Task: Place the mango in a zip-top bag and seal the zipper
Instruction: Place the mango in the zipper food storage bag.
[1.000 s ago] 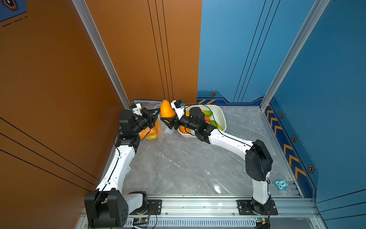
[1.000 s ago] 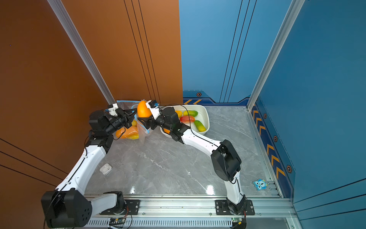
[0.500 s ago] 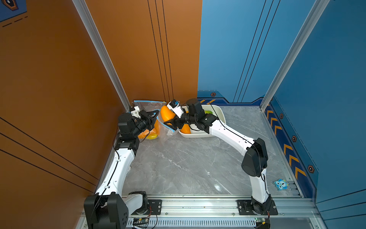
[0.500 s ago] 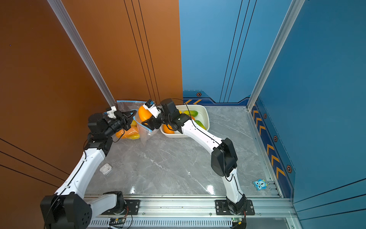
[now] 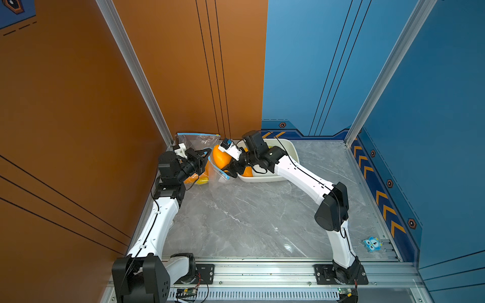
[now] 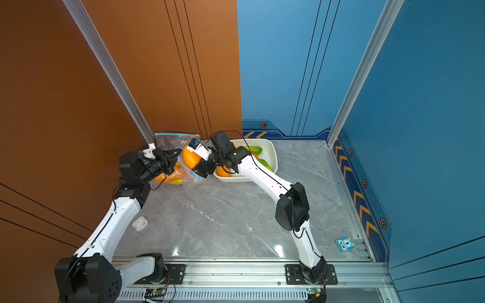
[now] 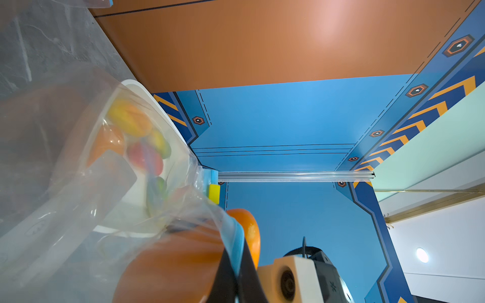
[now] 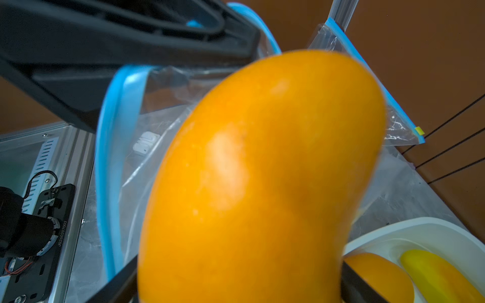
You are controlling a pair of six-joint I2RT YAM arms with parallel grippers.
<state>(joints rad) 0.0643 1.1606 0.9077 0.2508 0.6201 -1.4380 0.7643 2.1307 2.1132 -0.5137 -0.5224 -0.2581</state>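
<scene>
The orange mango [image 5: 220, 157] [image 6: 189, 157] fills the right wrist view [image 8: 262, 170], and my right gripper [image 5: 223, 164] [image 6: 197, 165] [image 8: 238, 275] is shut on it, one dark finger on each side. It hangs at the mouth of the clear zip-top bag [image 5: 217, 177] [image 6: 189, 175], whose blue zipper rim [image 8: 109, 157] curves round beside it. My left gripper [image 5: 206, 152] [image 6: 176, 151] [image 7: 237, 265] is shut on that blue rim, holding the mouth up. In the left wrist view part of the mango [image 7: 250, 230] shows past the rim and part through the plastic.
A white tub [image 5: 291, 147] [image 6: 273, 152] with green and orange fruit stands behind my right wrist. A second bag [image 5: 199, 138] leans in the back corner. A bag of orange and yellow fruit [image 6: 168, 179] lies under my left wrist. The orange wall is close by.
My right arm has brought the mango down to the bag's mouth. My left gripper has kept its hold on the rim and hardly moved.
</scene>
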